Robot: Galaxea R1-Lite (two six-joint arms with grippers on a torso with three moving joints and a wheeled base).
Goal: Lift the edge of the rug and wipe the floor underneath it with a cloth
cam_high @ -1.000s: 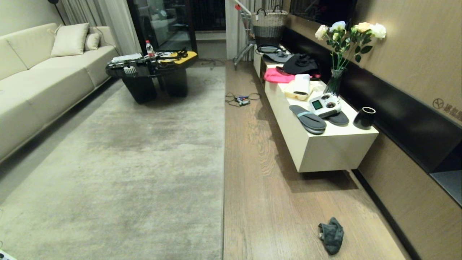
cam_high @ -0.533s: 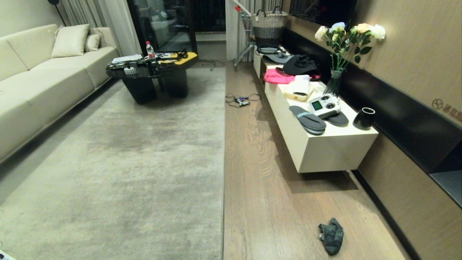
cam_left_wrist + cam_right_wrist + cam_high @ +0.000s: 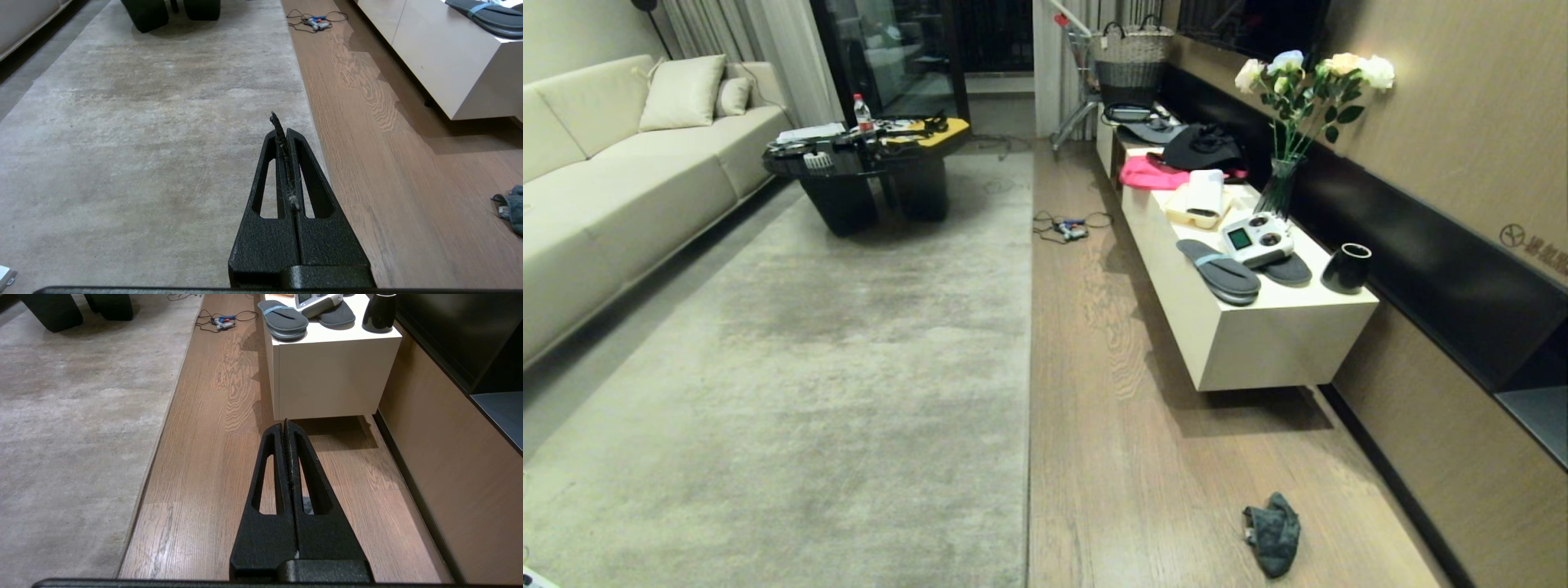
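The pale grey-beige rug lies flat, and the rug edge runs straight away from me down the middle of the room. To its right is the brown wood-plank floor. The dark grey-teal cloth lies crumpled on those planks, near the right wall. Neither arm shows in the head view. My left gripper is shut and empty, hanging above the rug just inside the rug edge, with the cloth far off to its side. My right gripper is shut and empty above the floor.
A low white cabinet along the right wall carries grey slippers, a controller, a black cup and a flower vase. A tangle of cables lies on the planks farther off. A black coffee table and a sofa stand at the left.
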